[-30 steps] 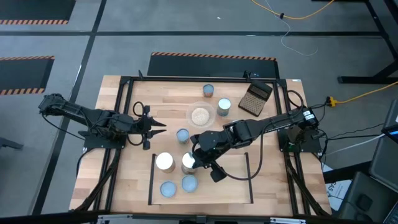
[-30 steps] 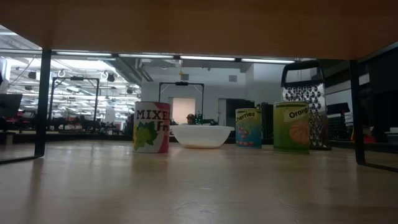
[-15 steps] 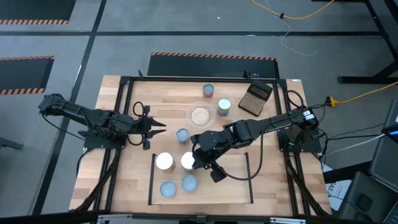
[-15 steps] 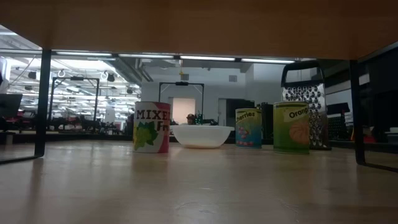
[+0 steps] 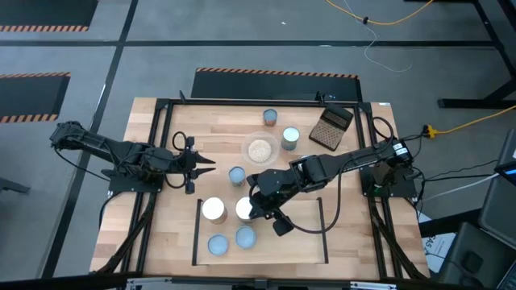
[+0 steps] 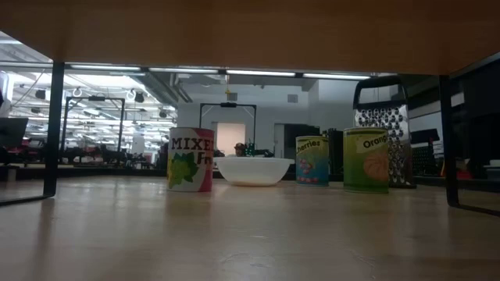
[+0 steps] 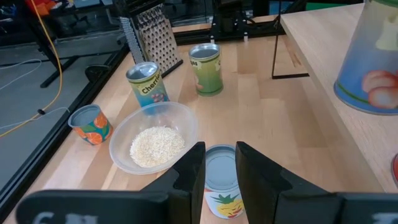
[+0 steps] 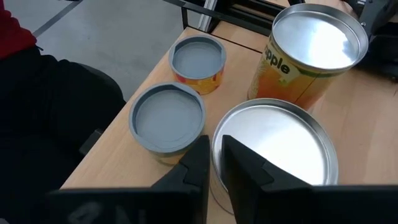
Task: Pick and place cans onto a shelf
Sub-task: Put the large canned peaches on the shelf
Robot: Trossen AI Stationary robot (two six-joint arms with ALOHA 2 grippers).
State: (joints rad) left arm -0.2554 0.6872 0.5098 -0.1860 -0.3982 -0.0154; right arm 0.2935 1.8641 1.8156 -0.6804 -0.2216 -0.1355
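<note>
The shelf [image 5: 306, 242] is a low wood board with black bars at the table's near middle. Several cans stand on it: two white-topped [image 5: 213, 209] [image 5: 243, 208] and two blue-topped [image 5: 218, 244] [image 5: 244, 237]. Four more cans [image 5: 236, 175] [image 5: 290, 138] [image 5: 269, 118] stand on the tabletop. My right gripper [image 5: 255, 206] [image 8: 215, 168] hovers over the right white-topped can [image 8: 273, 149], pointing slantwise down, its fingers a narrow gap apart astride the can's rim. My left gripper [image 5: 203, 163] [image 7: 220, 165] waits open at the left, level, short of a pineapple can [image 7: 221, 186]. My right gripper's fingers [image 8: 196, 168] stand either side of the silver-topped can's rim [image 8: 216, 144], at the edge nearest the wrist, coming slantwise from above. I cannot tell whether they touch it. The can stands upright on the shelf.
A clear bowl of grains [image 5: 261, 149] [image 7: 155, 140] and a dark grater [image 5: 331, 127] sit at the far middle and far right. In the low view the shelf board [image 6: 250, 31] spans overhead, with cans [image 6: 190, 160] [image 6: 312, 161] [image 6: 366, 160] beyond. Bare board lies on the shelf's right half.
</note>
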